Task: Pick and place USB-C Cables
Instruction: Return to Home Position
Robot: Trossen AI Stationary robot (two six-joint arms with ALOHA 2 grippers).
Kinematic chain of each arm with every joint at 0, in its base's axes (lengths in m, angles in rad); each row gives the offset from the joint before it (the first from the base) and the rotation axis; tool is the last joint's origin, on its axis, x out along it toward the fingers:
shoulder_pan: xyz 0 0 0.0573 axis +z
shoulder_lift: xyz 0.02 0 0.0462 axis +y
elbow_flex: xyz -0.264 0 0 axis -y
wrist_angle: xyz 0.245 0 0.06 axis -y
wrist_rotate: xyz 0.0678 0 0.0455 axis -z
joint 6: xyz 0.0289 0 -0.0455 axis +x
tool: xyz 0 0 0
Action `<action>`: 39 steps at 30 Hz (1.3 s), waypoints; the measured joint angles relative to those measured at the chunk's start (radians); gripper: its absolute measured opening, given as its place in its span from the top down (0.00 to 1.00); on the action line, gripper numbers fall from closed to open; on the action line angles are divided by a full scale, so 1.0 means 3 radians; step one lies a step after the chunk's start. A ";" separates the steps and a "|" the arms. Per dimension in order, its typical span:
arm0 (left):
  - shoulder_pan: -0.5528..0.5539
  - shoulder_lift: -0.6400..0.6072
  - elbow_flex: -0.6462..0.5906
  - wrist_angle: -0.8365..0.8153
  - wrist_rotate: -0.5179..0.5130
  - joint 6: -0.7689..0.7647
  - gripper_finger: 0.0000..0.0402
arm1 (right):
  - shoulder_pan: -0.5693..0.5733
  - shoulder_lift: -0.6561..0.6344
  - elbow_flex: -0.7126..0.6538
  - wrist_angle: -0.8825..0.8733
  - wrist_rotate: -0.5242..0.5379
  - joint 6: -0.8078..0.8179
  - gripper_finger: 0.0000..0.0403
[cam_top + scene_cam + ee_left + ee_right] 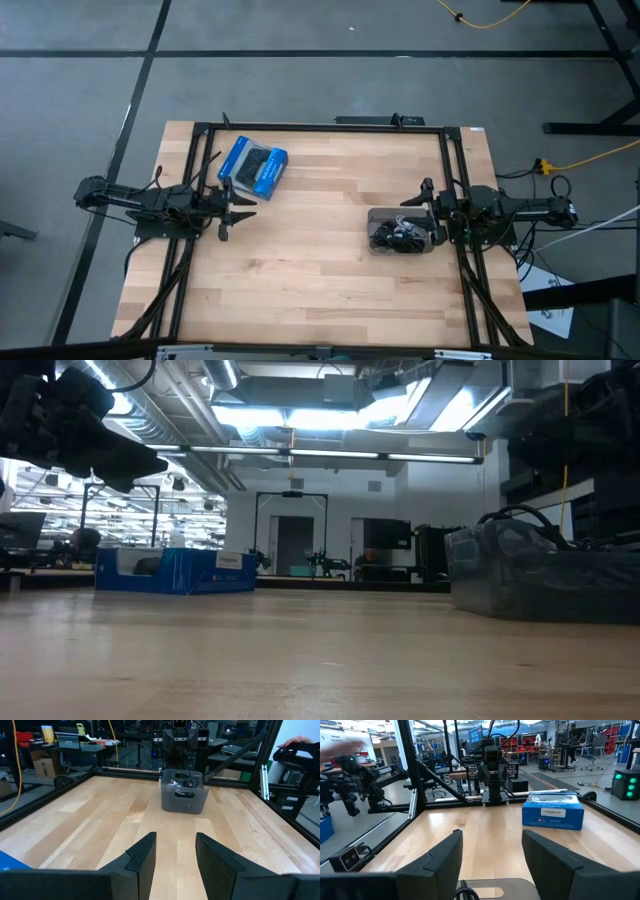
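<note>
The USB-C cables (398, 234) lie bundled together, black and pale coils, inside the clear grey tray (374, 220) near the table's right side. The left wrist view shows the cables (184, 785) sticking up over the tray's rim (183, 800). My right gripper (433, 222) hovers open just right of the tray; a black cable loop (465, 893) shows below its fingers. My left gripper (232, 211) hangs open over bare wood at the table's left side, touching nothing.
A blue-and-black package (253, 166) lies flat near the far left of the table, close to my left gripper. A black frame (320, 127) runs around the tabletop. Bare wood (310, 260) stretches across the middle and near side.
</note>
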 joint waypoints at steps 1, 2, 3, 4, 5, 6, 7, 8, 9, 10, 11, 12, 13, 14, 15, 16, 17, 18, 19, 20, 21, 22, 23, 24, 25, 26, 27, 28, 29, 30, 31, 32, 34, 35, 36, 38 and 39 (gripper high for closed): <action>0.0000 0.0000 0.0000 0.0000 0.0000 0.0000 0.67 | 0.0000 0.0000 0.0000 0.0000 0.0000 0.0002 0.48; 0.0000 0.0000 0.0000 0.0000 0.0000 0.0000 0.67 | 0.0000 0.0000 0.0000 0.0000 0.0000 0.0001 0.48; 0.0001 0.0000 0.0000 0.0000 0.0000 0.0000 0.67 | 0.0000 0.0000 0.0000 0.0000 0.0000 -0.0003 0.48; 0.0000 0.0000 0.0000 0.0000 0.0000 0.0000 0.67 | 0.0000 0.0000 0.0000 0.0000 0.0000 -0.0003 0.48; 0.0001 0.0000 0.0000 -0.0001 0.0000 0.0000 0.67 | 0.0000 0.0000 0.0000 0.0000 0.0000 -0.0002 0.48; 0.0001 0.0000 0.0000 0.0000 0.0000 0.0000 0.67 | 0.0000 0.0000 0.0000 0.0000 0.0000 0.0000 0.48; 0.0001 -0.0015 0.0000 0.0000 0.0000 0.0000 0.67 | 0.0000 0.0000 -0.0001 0.0000 0.0000 0.0002 0.48; 0.0000 -0.0055 0.0000 0.0002 0.0000 0.0000 0.67 | 0.0000 0.0000 -0.0001 0.0000 0.0000 0.0000 0.48; 0.0001 -0.0103 0.0000 0.0002 0.0000 0.0000 0.67 | 0.0000 0.0000 -0.0001 0.0000 0.0000 -0.0003 0.48; 0.0003 -0.0149 0.0000 0.0003 -0.0003 0.0000 0.67 | 0.0000 0.0000 -0.0001 0.0000 0.0000 -0.0003 0.48; 0.0007 -0.0171 0.0001 -0.0002 0.0000 0.0000 0.67 | 0.0000 0.0000 -0.0001 0.0000 0.0000 -0.0002 0.48; 0.0012 -0.0199 0.0000 -0.0002 0.0003 0.0000 0.67 | 0.0000 0.0000 -0.0001 0.0000 0.0001 0.0001 0.48; 0.0025 -0.0235 0.0000 -0.0001 0.0009 0.0000 0.67 | 0.0000 0.0000 -0.0001 0.0000 0.0001 0.0002 0.48; 0.0042 -0.0271 0.0001 -0.0001 0.0009 0.0000 0.67 | 0.0000 0.0000 -0.0001 0.0000 0.0000 -0.0001 0.48; 0.0060 -0.0310 0.0000 -0.0002 0.0009 0.0000 0.67 | 0.0000 0.0000 -0.0001 0.0000 0.0001 -0.0002 0.48; 0.0080 -0.0356 0.0000 0.0000 0.0011 0.0000 0.67 | 0.0000 0.0000 -0.0001 0.0000 0.0001 -0.0002 0.48; 0.0101 -0.0361 0.0002 0.0007 0.0011 0.0000 0.67 | 0.0000 0.0000 -0.0001 0.0000 0.0001 0.0001 0.48; 0.0127 -0.0356 0.0003 -0.0005 0.0011 0.0000 0.67 | 0.0000 0.0000 -0.0001 0.0000 0.0001 0.0002 0.48; 0.0150 -0.0357 0.0003 -0.0009 0.0012 0.0002 0.67 | 0.0000 0.0000 -0.0003 0.0002 0.0001 0.0000 0.48; 0.0169 -0.0357 0.0003 -0.0005 0.0011 0.0002 0.67 | 0.0000 0.0000 -0.0004 0.0002 0.0001 -0.0002 0.48; 0.0185 -0.0357 0.0003 -0.0006 0.0012 0.0002 0.67 | 0.0000 0.0000 -0.0004 0.0000 0.0001 -0.0002 0.48; 0.0199 -0.0357 0.0003 -0.0006 0.0013 0.0003 0.67 | 0.0000 0.0000 -0.0004 0.0000 0.0001 -0.0002 0.48; 0.0209 -0.0357 0.0003 -0.0005 0.0011 0.0003 0.67 | 0.0000 0.0000 -0.0004 0.0001 0.0001 -0.0002 0.48; 0.0218 -0.0357 0.0003 -0.0005 0.0012 0.0002 0.67 | 0.0000 0.0000 -0.0004 0.0000 0.0001 -0.0003 0.48; 0.0219 -0.0357 0.0003 -0.0005 0.0011 0.0002 0.67 | 0.0000 0.0000 -0.0004 0.0000 0.0001 -0.0003 0.48; 0.0219 -0.0357 0.0003 -0.0005 0.0011 0.0002 0.67 | 0.0000 0.0000 -0.0004 0.0001 0.0001 -0.0002 0.48; 0.0219 -0.0357 0.0003 -0.0005 0.0011 0.0002 0.67 | 0.0000 0.0006 -0.0004 0.0001 0.0001 0.0001 0.48; 0.0219 -0.0357 0.0003 -0.0005 0.0012 0.0002 0.67 | 0.0000 0.0011 -0.0004 0.0001 0.0001 0.0002 0.48; 0.0219 -0.0348 0.0003 -0.0003 0.0011 0.0002 0.67 | 0.0000 0.0011 -0.0005 -0.0001 0.0001 0.0000 0.48; 0.0219 -0.0334 0.0003 -0.0004 0.0011 0.0002 0.67 | 0.0000 0.0011 -0.0004 0.0001 0.0001 -0.0003 0.48; 0.0219 -0.0328 0.0003 -0.0005 0.0012 0.0002 0.67 | 0.0000 0.0011 -0.0004 0.0001 0.0001 -0.0003 0.48; 0.0219 -0.0331 0.0003 -0.0004 0.0011 0.0002 0.67 | 0.0000 0.0011 -0.0005 0.0001 0.0001 -0.0002 0.48; 0.0219 -0.0329 0.0003 -0.0003 0.0011 0.0002 0.67 | 0.0000 0.0011 -0.0004 0.0000 0.0001 0.0002 0.48; 0.0219 -0.0329 0.0003 -0.0003 0.0011 0.0002 0.67 | 0.0000 0.0011 -0.0005 0.0000 0.0001 -0.0003 0.48; 0.0219 -0.0329 0.0003 -0.0003 0.0011 0.0002 0.67 | 0.0000 0.0011 -0.0004 0.0001 0.0001 -0.0003 0.48; 0.0219 -0.0329 0.0003 -0.0003 0.0011 0.0002 0.67 | 0.0000 0.0011 -0.0004 0.0000 0.0001 -0.0001 0.48; 0.0219 -0.0329 0.0003 -0.0003 0.0011 0.0002 0.67 | 0.0000 0.0011 -0.0005 0.0000 0.0001 0.0002 0.48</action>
